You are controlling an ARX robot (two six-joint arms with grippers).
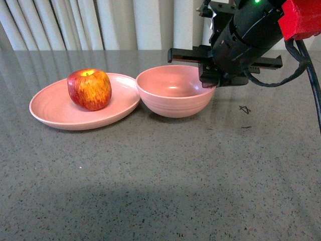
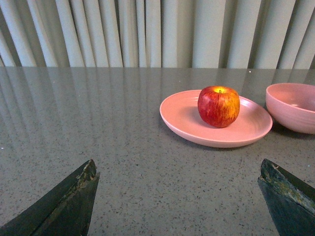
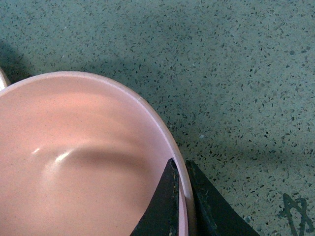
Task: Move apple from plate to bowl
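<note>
Right gripper (image 3: 180, 164) pinches bowl (image 3: 88, 113) rim (wrist view).

**Apple on the plate, bowl empty beside it**

The red, yellow-streaked apple (image 1: 90, 89) sits upright, stem dimple up, near the middle of the shallow pink plate (image 1: 50, 108). The deep pink bowl (image 1: 173, 103) stands upright and empty, just right of the plate. Whether their rims touch is unclear.

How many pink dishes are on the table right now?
2. The plate, holding the apple, sits on the left. The bowl stands close to its right, its rim between the right gripper's fingers. None looks hidden.
</note>
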